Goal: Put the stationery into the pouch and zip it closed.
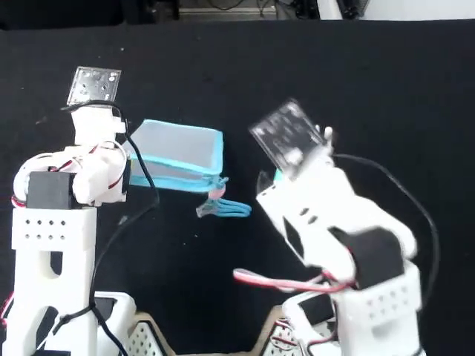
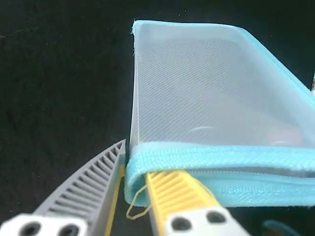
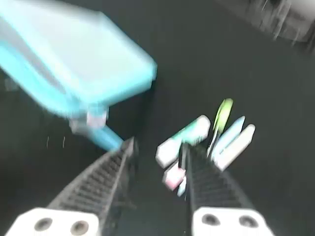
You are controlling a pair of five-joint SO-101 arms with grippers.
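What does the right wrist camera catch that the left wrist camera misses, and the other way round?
Right wrist view: a blurred cluster of stationery on the black table, with the right gripper open beside it. Left wrist view: the left gripper pinching a corner of the pouch, its yellow finger tucked under the zip edge. Both show the pale mesh pouch with light-blue trim.

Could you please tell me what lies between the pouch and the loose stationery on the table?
In the right wrist view, the stretch between the pouch and the stationery is bare black table; the zipper pull hangs beside the pouch.
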